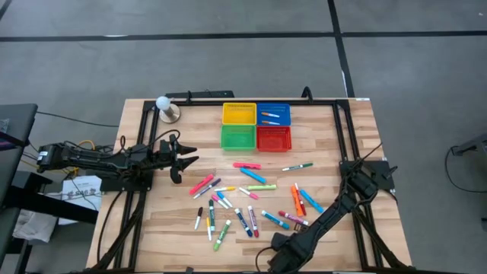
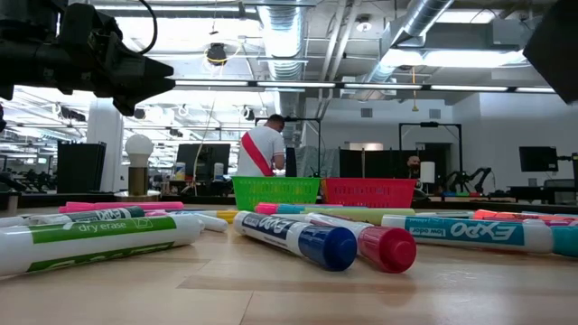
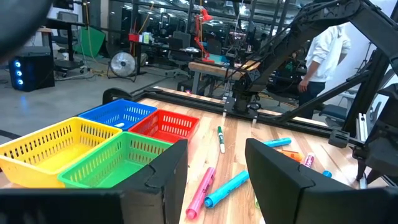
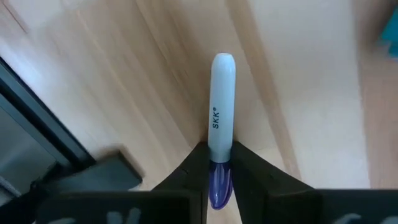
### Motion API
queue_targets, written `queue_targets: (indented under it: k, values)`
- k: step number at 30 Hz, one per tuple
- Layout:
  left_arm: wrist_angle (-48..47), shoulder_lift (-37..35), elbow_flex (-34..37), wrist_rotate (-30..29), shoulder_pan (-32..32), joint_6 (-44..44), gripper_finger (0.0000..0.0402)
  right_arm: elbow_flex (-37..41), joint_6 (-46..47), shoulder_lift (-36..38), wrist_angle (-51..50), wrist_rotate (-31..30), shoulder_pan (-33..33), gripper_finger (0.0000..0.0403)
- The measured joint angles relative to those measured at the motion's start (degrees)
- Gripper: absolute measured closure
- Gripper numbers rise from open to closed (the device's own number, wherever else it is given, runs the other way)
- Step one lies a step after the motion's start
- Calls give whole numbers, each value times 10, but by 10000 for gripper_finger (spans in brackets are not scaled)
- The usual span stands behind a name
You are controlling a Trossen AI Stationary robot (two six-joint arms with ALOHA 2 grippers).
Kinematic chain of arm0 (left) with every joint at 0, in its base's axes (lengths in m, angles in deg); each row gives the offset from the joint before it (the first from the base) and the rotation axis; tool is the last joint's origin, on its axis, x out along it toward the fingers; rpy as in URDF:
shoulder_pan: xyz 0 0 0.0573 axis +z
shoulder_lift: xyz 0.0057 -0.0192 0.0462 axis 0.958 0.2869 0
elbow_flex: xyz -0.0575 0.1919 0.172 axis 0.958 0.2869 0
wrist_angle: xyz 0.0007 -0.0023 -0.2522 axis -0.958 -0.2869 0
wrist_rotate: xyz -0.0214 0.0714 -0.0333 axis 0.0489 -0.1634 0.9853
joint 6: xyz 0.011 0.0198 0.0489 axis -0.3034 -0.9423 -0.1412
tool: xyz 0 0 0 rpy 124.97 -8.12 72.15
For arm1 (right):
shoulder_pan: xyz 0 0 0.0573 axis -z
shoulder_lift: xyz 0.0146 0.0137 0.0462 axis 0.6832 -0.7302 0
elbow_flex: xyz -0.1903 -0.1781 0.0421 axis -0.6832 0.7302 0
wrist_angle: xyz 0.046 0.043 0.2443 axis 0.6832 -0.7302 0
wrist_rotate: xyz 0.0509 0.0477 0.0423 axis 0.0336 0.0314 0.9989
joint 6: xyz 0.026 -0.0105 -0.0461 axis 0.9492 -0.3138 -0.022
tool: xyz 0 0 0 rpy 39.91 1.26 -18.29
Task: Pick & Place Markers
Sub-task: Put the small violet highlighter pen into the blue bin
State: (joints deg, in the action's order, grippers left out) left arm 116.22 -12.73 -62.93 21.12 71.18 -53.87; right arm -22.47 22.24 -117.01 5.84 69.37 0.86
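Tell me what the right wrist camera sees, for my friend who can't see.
The right gripper is closed on a white marker with a purple cap, held just above the wooden table. The marker has "SKK" printed on it.

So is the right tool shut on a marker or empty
Shut on one: the right tool pinches a white marker with a purple cap between its fingers, near the table's front edge.

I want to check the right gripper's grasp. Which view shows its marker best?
The right wrist view: the white, purple-capped marker sits clamped between the right gripper fingers. The high view shows only that arm at the table's near edge; the others miss it.
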Motion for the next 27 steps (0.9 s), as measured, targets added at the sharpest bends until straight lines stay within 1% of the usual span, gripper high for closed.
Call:
queue_targets:
  k: [4,16,21,27]
  values:
    - [0,0,0,0,0,0,241,0,5,4,1,-13,2,364]
    - [0,0,0,0,0,0,241,-2,-9,19,-6,-5,11,362]
    - [0,0,0,0,0,0,241,-2,-20,48,-9,8,16,360]
    - [0,0,0,0,0,0,241,-2,-20,105,-11,11,24,360]
